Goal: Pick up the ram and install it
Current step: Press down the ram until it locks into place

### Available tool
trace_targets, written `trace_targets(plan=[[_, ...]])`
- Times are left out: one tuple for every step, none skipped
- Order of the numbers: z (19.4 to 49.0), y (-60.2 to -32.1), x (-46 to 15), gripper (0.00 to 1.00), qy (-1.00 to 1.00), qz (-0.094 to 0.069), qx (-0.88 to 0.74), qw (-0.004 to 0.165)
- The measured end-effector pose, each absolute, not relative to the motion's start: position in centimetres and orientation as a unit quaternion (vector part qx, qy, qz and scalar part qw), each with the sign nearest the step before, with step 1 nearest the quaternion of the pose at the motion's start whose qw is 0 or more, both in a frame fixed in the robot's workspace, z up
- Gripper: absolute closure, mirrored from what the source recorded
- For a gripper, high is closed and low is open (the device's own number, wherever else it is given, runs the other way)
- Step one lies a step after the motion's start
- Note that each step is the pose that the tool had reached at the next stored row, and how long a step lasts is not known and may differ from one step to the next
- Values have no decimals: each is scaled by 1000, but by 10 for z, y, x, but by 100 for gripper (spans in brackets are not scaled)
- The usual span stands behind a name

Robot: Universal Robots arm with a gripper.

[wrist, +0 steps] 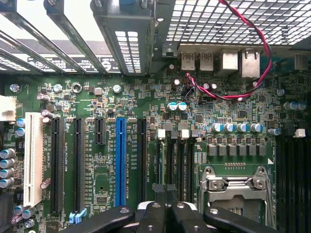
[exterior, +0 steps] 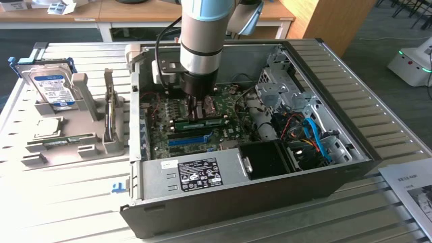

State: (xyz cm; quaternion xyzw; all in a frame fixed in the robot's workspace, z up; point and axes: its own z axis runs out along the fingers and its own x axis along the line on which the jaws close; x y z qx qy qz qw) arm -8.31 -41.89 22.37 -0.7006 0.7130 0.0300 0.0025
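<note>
You've got the gripper (exterior: 198,109) down inside the case (exterior: 351,147), over the mobo, jaws pinched narrow, fingertips together. The wrist view shows the same gripper (wrist: 163,213), no gap between the tips.

The ram (exterior: 202,122) lies right under the tips, just beside the blue slot (exterior: 187,139) on its far side from the case's front wall. Its long axis runs parallel to the blue slot, so the stick lies crosswise under the tool. It looks seated in, or resting on, a memory slot. Can't tell whether the tips pinch its top edge or only press on it, and the end latches are too small to read.

Room: tight. In the wrist view the blue slot (wrist: 120,160) flanks the memory slots on one side and the CPU socket (wrist: 235,187) sits close on the other. Straight up from the blue slot is open, as the case has no side panel on.
</note>
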Motion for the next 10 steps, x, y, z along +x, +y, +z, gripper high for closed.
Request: trace_targets(plan=[[223,-419,-83,90,713,30,-701,2],[223,-419,-83,90,713,30,-701,2],[223,-419,-83,90,713,30,-701,2],[223,-419,-83,90,713,30,-701,2],[223,-419,-83,90,713,30,-701,2],[223,-419,-83,90,713,30,-701,2],[223,-419,-83,90,713,30,-701,3],[223,-419,-83,90,713,30,-701,3],[223,-419,-83,90,713,30,-701,3],[223,-419,-83,90,713,30,-701,3]])
